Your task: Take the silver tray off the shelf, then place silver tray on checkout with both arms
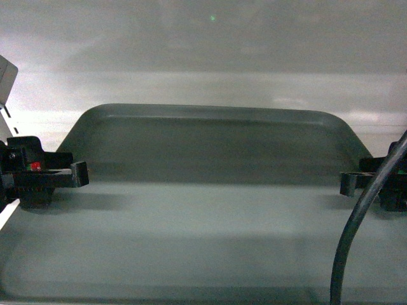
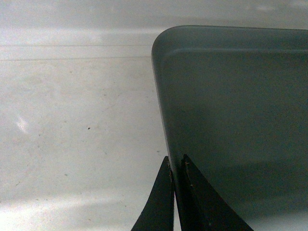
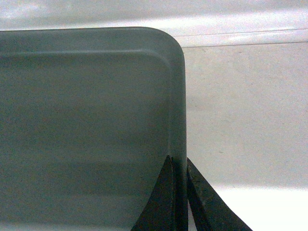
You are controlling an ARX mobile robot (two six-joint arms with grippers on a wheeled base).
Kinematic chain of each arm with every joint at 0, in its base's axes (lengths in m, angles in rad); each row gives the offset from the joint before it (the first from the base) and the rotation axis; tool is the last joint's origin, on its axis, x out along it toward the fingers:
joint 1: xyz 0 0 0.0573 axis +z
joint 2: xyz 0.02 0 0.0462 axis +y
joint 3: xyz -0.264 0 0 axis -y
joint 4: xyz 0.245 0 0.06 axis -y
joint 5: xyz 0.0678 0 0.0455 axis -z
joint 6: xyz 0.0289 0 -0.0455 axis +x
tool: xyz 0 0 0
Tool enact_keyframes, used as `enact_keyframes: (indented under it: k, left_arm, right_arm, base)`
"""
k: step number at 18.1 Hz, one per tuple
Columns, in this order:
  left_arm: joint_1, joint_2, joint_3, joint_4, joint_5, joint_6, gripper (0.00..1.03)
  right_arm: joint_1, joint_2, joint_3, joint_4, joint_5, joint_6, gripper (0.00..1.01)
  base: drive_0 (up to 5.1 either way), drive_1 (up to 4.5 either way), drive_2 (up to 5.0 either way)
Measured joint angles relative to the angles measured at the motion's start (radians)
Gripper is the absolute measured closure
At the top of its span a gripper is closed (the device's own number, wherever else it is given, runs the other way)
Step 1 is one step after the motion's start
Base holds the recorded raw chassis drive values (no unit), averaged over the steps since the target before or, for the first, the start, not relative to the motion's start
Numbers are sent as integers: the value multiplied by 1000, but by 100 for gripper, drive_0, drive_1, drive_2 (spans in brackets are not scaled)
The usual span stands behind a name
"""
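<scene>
Grey silver tray (image 1: 203, 159), tools clamping rims, white shelf (image 2: 72, 120)

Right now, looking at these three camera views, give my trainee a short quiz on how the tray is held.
1. True or false: both grippers, left gripper and right gripper, clamp the silver tray by its side rims.
2. Which surface lies under the tray? A) the white shelf B) a wooden floor C) a conveyor belt
3. Fill in: the tray's inside is ____.

Key: 1 true; 2 A; 3 empty.
</scene>
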Motion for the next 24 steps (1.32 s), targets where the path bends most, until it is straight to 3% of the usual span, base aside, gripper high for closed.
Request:
enact_keyframes:
  k: [8, 24]
  left_arm:
    - [-8, -45, -8, -63, 5, 5, 100]
    - [-18, -50, -11, -60, -3, 11, 100]
  right_arm:
    - [-6, -147, -5, -190, 0, -1, 98]
    - [-6, -152, -6, -199, 0, -1, 98]
  base:
    - [0, 0, 0]
    - [0, 0, 0]
